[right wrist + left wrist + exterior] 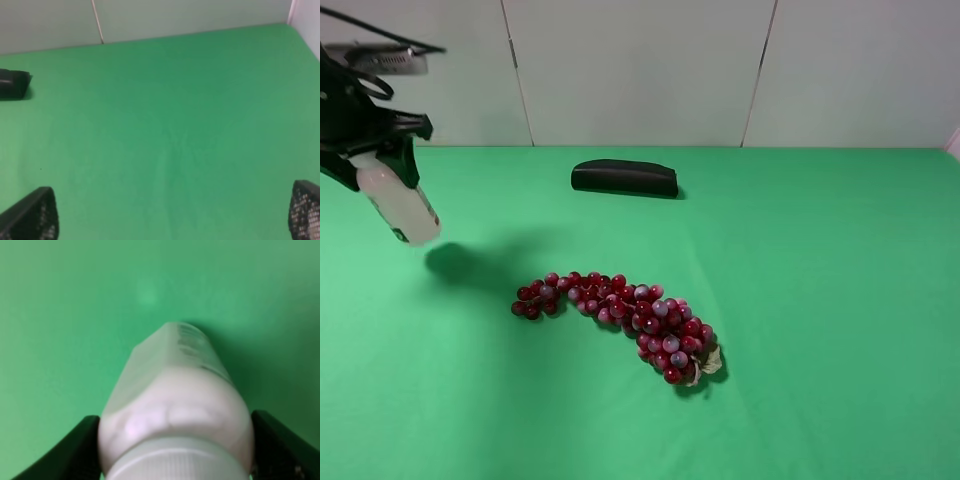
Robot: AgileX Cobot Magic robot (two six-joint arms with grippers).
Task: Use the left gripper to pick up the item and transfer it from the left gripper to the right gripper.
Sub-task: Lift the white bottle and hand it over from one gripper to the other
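**Item aloft in left gripper, handover not yet begun**

Exterior high view: left gripper [378, 160] sits at 10 o'clock of the counter [820, 300], clamped tight on the item [402, 208], a small white bottle. The grip is at the cap end, and the body slants down toward 5 o'clock. The shadow [460, 262] falls apart from the bottle, so it hangs clear of the cloth. Holding by the cap end likely leaves the body free for the other arm to take.

Left wrist view: both black fingers [75, 450] press the bottle's shoulder, label blurred.

Right gripper [172, 215]: jaws spread wide with nothing between them, only bare green below. It is absent from the exterior view, so judged well apart from the item.

Grapes [620, 310] lie mid-counter, with the black case [624, 178] at their 12 o'clock. Both are off the likely handover path.
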